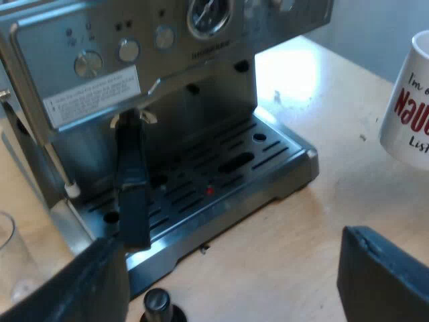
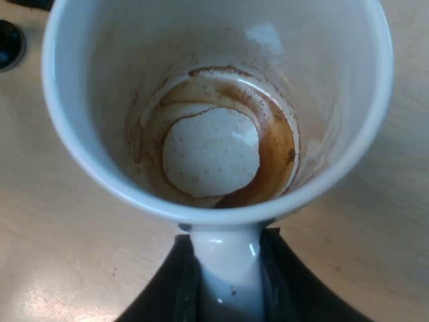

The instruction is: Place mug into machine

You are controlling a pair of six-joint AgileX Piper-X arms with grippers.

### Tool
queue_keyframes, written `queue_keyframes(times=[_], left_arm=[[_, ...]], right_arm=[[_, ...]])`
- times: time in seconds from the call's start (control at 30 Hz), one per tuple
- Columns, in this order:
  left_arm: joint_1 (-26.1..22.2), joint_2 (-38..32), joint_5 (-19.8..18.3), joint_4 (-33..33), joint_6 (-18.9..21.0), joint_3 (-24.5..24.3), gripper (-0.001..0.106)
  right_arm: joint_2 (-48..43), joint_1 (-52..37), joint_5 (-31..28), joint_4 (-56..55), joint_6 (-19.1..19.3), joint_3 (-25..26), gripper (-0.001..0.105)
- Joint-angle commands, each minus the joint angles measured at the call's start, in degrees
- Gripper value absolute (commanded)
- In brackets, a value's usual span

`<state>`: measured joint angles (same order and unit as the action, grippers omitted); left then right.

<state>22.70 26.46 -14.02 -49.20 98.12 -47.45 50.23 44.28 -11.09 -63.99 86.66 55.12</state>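
right pincer [image 2: 226, 268] seemingly tight on the mug [image 2: 100, 134] handle, left pincer [image 1: 231, 278] wide apart before the machine [image 1: 100, 87]

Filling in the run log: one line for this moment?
right gripper shut on mug handle | mug stained inside, off drip tray | left gripper open, facing espresso machine

A dark handle [image 1: 132, 178] is seen hanging steeply down; colour of its tip can't be told. A tamper [image 1: 157, 305] w/ black knob is set upright on the light wooden table [image 1: 301, 221], near the handle's lower end. A clear measuring glass [image 1: 10, 261] is stood on the same wood, apart from both. A few dark specks are scattered on the tabletop. A dark round obj. [image 2: 8, 43] is glimpsed on the wood, not identifiable.
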Motion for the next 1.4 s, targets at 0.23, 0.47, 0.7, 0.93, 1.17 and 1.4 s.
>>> queue_keyframes(times=[0.23, 0.47, 0.7, 0.93, 1.17, 1.4], left_arm=[[-0.16, 1.85, 4.5, 5.62, -0.41, 4.04, 0.066], [-0.9, 3.2, 4.26, 13.44, -1.0, 10.75, 0.066], [-0.9, 9.29, 3.46, 21.31, -1.0, 14.06, 0.066], [-0.9, 11.38, 2.84, 25.03, 0.88, 18.85, 0.066], [-0.9, 11.69, -2.53, 31.81, 0.94, 21.92, 0.066], [-0.9, 11.69, -2.54, 34.52, -0.31, 23.34, 0.066]], right_arm=[[6.8, 1.44, 1.07, 7.31, 1.44, 1.12, 0.0], [10.76, 1.44, 1.09, 11.73, 2.09, 2.36, 0.0], [14.26, 1.44, 1.09, 12.82, 2.22, 3.86, 0.0], [14.76, 1.44, 1.09, 14.15, 2.22, 4.05, 0.0], [14.76, 1.44, 0.89, 16.78, 2.34, 4.03, 0.0], [16.48, 1.44, 1.01, 17.87, 2.34, 4.03, 0.0]])
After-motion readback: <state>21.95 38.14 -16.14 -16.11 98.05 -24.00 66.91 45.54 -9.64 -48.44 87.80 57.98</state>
